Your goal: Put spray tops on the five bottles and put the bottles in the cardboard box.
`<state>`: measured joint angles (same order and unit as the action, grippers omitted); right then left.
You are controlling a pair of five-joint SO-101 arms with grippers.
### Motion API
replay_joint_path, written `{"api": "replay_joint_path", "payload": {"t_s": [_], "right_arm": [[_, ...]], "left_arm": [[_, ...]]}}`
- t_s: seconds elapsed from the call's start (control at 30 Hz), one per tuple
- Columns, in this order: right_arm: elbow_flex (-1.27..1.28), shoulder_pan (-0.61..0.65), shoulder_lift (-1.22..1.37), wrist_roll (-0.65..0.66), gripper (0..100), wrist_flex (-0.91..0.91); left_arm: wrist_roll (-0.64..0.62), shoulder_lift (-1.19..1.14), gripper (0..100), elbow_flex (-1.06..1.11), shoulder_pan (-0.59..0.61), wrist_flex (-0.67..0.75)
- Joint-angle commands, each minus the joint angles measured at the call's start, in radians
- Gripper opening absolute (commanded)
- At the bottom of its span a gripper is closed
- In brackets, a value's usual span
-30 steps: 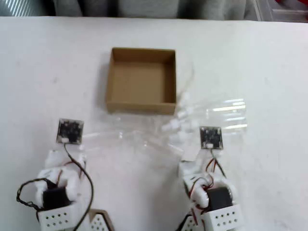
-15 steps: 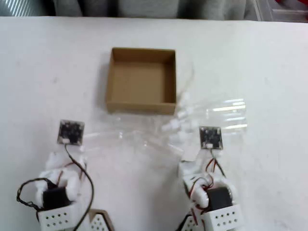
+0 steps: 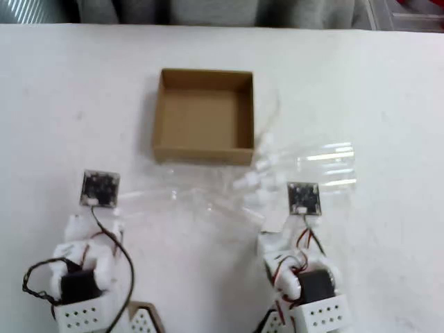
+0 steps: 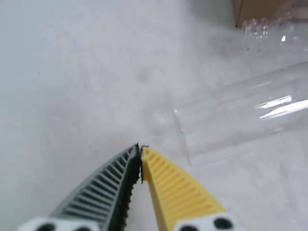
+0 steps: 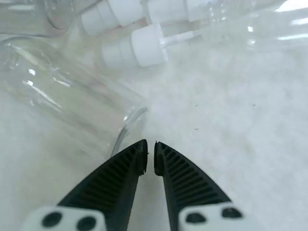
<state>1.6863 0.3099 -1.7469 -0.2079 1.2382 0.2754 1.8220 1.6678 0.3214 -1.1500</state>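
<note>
Clear plastic bottles (image 3: 325, 165) are seen lying on their sides on the white table (image 3: 388, 90), just off the near edge of the cardboard box (image 3: 203, 114), into which none has yet been put. White spray tops (image 3: 258, 179) are clustered by the box's near right corner. One bottle (image 5: 62, 98) is laid just ahead of the right gripper (image 5: 150, 148), long axis angled away toward the box, a round end turned to the fingertips. That gripper is all but closed on nothing. The left gripper (image 4: 140, 150) is likewise pressed together and empty, a second bottle (image 4: 240, 113) lying crosswise just beyond it. The right arm is judged nearer the tops.
</note>
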Motion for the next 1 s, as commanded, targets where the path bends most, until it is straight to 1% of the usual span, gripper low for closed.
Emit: {"api": "replay_joint_path", "payload": {"t_s": [0.0, 0.1, 0.2, 0.3, 0.37, 0.43, 0.5, 0.63, 0.7, 0.8, 0.87, 0.97], "right_arm": [[0.005, 0.001, 0.001, 0.005, 1.7, 0.005], [0.003, 0.001, 0.001, 0.006, 1.7, 0.005], [0.000, 0.001, -0.001, 0.008, 1.7, 0.005], [-0.014, -0.001, -0.001, 0.008, 1.7, 0.007], [-0.012, 0.001, -0.001, 0.008, 1.6, 0.010], [-0.012, 0.001, -0.001, 0.008, 1.7, 0.018], [-0.012, 0.001, -0.001, 0.008, 1.8, 0.016], [0.000, 0.008, -0.001, 0.008, 1.8, 0.013], [0.008, 0.008, 0.001, 0.008, 1.8, -0.022], [0.008, 0.010, 0.001, 0.008, 1.8, -0.031], [0.008, 0.039, 0.001, 0.008, 1.8, -0.010], [0.006, 0.093, 0.001, 0.008, 1.8, -0.001]], "left_arm": [[0.003, 0.012, 3, -0.069, -0.013, 0.025], [0.011, 0.012, 3, -0.066, -0.062, 0.025], [0.017, 0.012, 3, -0.071, -0.079, 0.026], [0.129, 0.012, 3, -0.071, -0.079, 0.094], [0.189, 0.012, 3, -0.089, -0.079, 0.101], [0.193, 0.012, 3, -0.121, -0.079, 0.097], [0.198, 0.012, 3, -0.172, -0.091, 0.061], [0.195, 0.012, 3, -0.272, -0.199, -0.040], [0.192, 0.012, 3, -0.302, -0.251, -0.075], [0.192, 0.002, 3, -0.331, -0.283, -0.097], [0.192, -0.050, 3, -0.353, -0.286, -0.087], [0.196, -0.208, 3, -0.417, -0.291, -0.066]]}}
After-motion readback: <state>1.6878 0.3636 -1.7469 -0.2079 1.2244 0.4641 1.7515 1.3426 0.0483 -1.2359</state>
